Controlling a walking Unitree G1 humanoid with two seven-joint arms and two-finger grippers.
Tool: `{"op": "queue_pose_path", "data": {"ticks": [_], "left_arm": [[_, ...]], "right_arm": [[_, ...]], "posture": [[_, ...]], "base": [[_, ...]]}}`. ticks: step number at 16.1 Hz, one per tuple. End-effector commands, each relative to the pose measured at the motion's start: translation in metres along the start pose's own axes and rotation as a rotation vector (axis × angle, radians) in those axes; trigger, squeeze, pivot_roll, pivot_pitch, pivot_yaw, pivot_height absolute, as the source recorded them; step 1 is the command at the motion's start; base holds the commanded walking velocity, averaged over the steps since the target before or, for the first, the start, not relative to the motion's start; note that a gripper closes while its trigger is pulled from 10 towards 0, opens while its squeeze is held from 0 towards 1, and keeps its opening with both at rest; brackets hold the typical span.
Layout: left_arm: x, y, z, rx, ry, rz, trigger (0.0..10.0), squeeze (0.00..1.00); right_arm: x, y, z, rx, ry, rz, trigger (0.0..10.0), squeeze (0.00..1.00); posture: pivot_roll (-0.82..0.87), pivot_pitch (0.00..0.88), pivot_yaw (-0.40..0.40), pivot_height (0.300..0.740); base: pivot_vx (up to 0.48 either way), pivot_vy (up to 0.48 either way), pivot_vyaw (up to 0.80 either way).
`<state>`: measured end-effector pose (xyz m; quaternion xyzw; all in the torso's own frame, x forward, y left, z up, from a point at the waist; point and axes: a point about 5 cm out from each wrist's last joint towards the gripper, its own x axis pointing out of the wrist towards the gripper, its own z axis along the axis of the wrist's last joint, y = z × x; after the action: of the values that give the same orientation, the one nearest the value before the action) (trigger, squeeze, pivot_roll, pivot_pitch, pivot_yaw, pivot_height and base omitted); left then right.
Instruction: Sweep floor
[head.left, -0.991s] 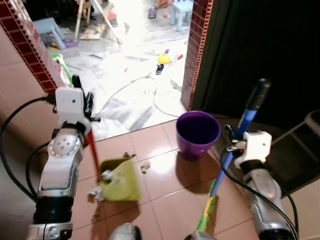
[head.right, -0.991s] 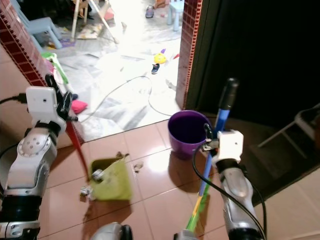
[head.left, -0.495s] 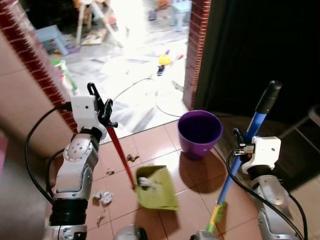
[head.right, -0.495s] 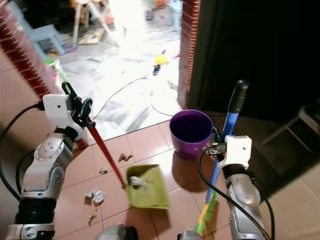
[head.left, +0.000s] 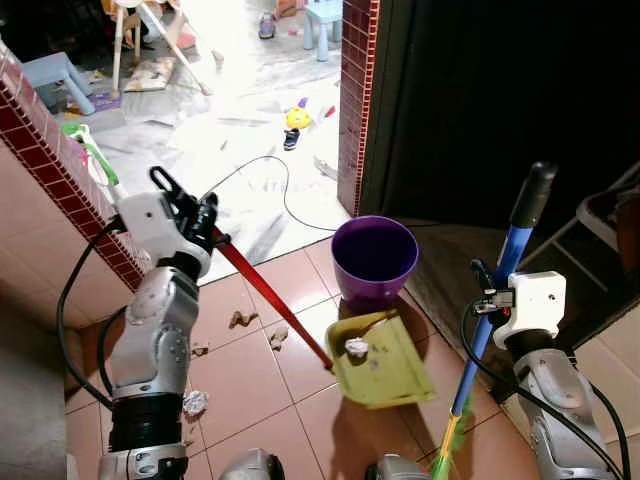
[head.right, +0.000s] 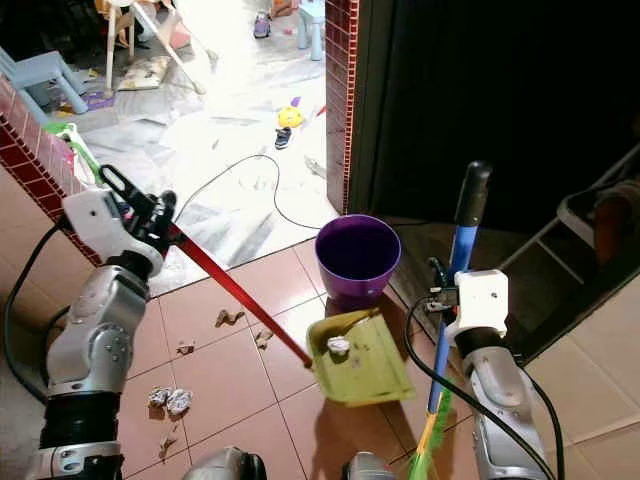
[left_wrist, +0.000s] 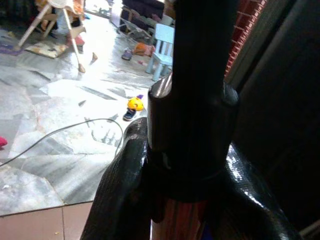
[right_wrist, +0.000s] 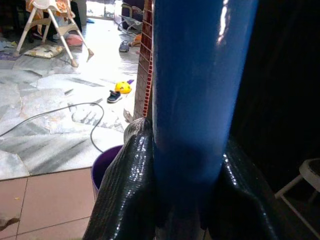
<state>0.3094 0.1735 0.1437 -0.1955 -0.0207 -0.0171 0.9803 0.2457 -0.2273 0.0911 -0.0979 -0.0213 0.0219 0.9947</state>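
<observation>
Floor (head.left: 250, 370): terracotta tiles by a brick doorway; scraps of litter lie on them, a crumpled wad (head.left: 194, 403) near the left arm's base and smaller bits (head.left: 240, 319) further out. Bin (head.left: 374, 258): purple, upright, beside the doorway. Dustpan (head.left: 383, 361): yellow-green, on a long red handle (head.left: 270, 308); a second ago it sat low on the tiles to the left among the litter, and it now hangs raised and tilted just in front of the bin, carrying a pale wad (head.left: 357, 346). Judgement: one load is collected and about to be tipped into the bin, with the remaining scraps needing a further pass. Broom (head.left: 495, 300): blue shaft with black grip, near upright at the right, its green head low by the tiles, position much as before. Left end effector (head.left: 205, 222): closed around the top of the red handle, arm bent at the elbow with forearm raised, handle slanting down and rightward toward the bin. Right end effector (head.left: 482, 293): fingers clamped on the blue shaft at mid-height, forearm rising steeply from below.
</observation>
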Motion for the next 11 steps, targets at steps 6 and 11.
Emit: {"op": "queue_pose_path", "data": {"ticks": [6,11], "left_arm": [[0.007,0.0054,0.0214,0.072,-0.045,-0.03,10.0,0.0],[0.0069,0.0008,0.018,0.077,-0.028,-0.058,10.0,0.0]], "right_arm": [[-0.0088,0.0008,-0.0012,-0.036,-0.005,-0.021,10.0,0.0],[-0.0094,0.0056,-0.0001,-0.006,-0.012,-0.043,10.0,0.0]], "posture": [[-0.19,0.0,0.081,0.74],[-0.19,0.0,0.103,0.74]], "base": [[0.0,0.0,0.0],[0.0,0.168,-0.8]]}}
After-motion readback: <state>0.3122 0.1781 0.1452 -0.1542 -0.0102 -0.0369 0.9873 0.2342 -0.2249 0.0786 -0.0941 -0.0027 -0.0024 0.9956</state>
